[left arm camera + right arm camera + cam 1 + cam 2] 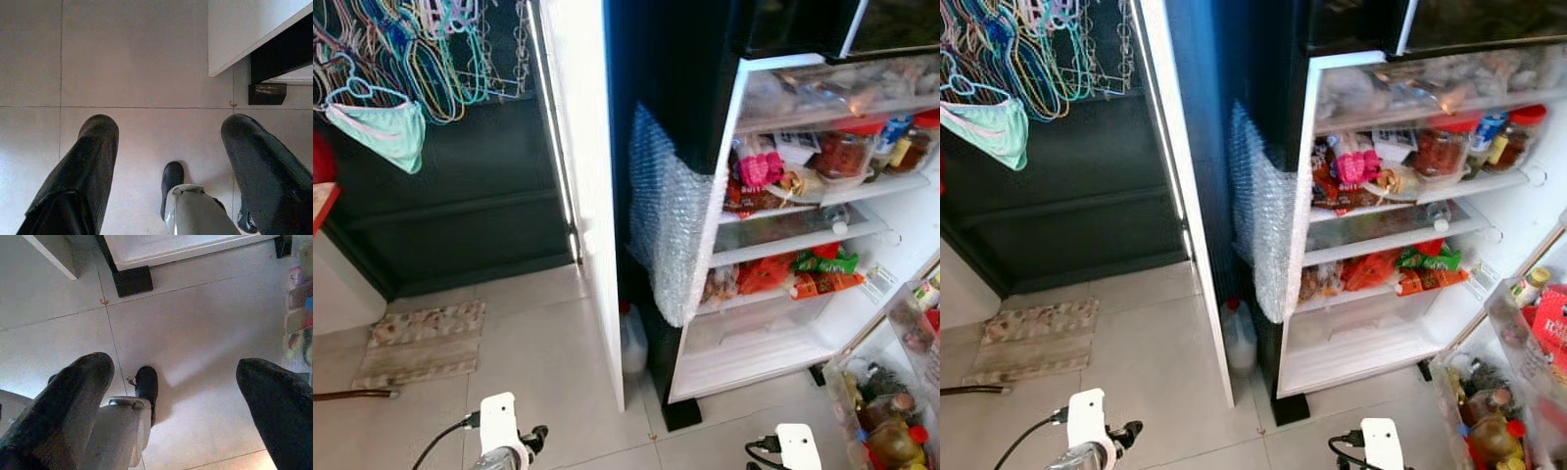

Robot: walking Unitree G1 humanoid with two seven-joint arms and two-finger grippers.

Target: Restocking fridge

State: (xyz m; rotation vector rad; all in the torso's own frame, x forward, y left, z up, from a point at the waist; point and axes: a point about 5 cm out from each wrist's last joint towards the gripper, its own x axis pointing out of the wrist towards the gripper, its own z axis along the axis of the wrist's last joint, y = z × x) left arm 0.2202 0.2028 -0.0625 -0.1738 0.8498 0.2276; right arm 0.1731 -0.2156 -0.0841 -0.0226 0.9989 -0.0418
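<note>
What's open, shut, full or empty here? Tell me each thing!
Fridge: door open.
Fridge shelves: stocked with jars and packets.
Bottom fridge shelf: bare.
Door rack: full of bottles.
Left hand: open, empty, over the floor.
Right hand: open, empty.

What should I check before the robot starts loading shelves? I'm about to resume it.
1. Fridge door open: ok.
2. Left end effector open, holding nothing, hanging over the floor tiles: ok.
3. Right end effector open, holding nothing: ok.
4. Item to restock in hand: not ok.
5. Free shelf space: ok, the lowest shelf looks bare; the snack packets sit a shelf above.
6. Bubble wrap hanging on the fridge's side edge, clear of the shelves: ok.
</note>
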